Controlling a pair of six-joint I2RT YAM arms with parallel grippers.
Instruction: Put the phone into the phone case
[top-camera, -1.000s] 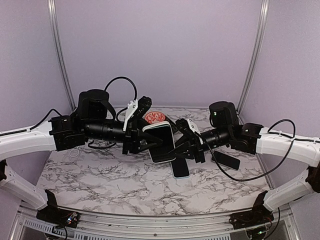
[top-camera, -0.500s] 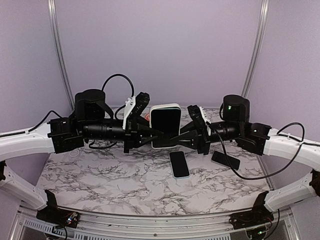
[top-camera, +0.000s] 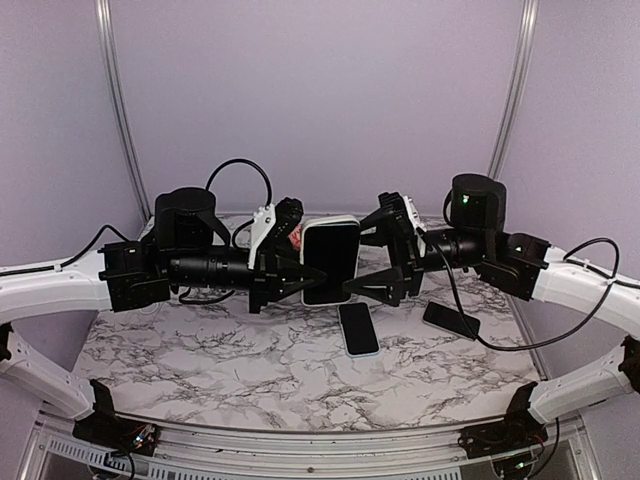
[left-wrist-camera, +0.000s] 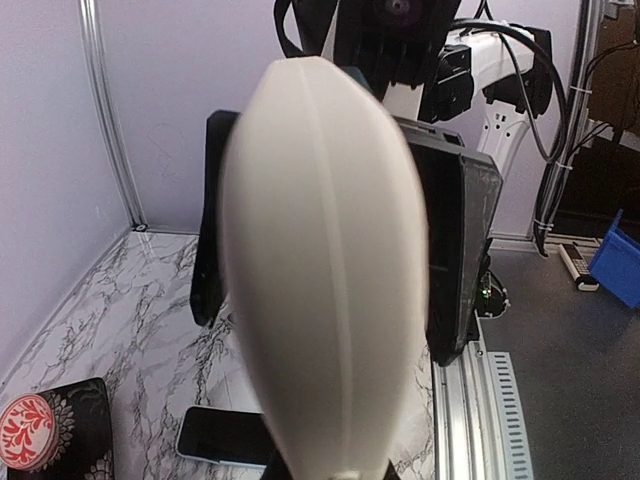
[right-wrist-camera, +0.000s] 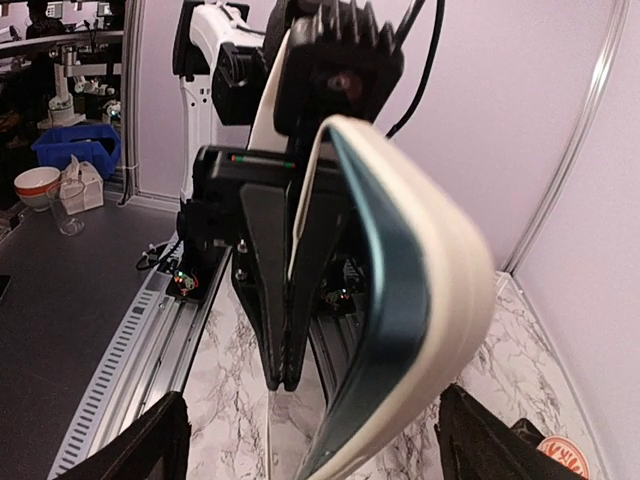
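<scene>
Above the table (top-camera: 250, 372), phone case (top-camera: 331, 258) upright in closed left claw (top-camera: 312, 282); right claw (top-camera: 366, 256) open.

Soft even light, sharp top view; phone case (left-wrist-camera: 320, 270) blurred close-up in both wrist views

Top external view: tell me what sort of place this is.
Probably a robotics lab test cell: a marble-patterned tabletop boxed in by lilac walls on aluminium posts.
</scene>
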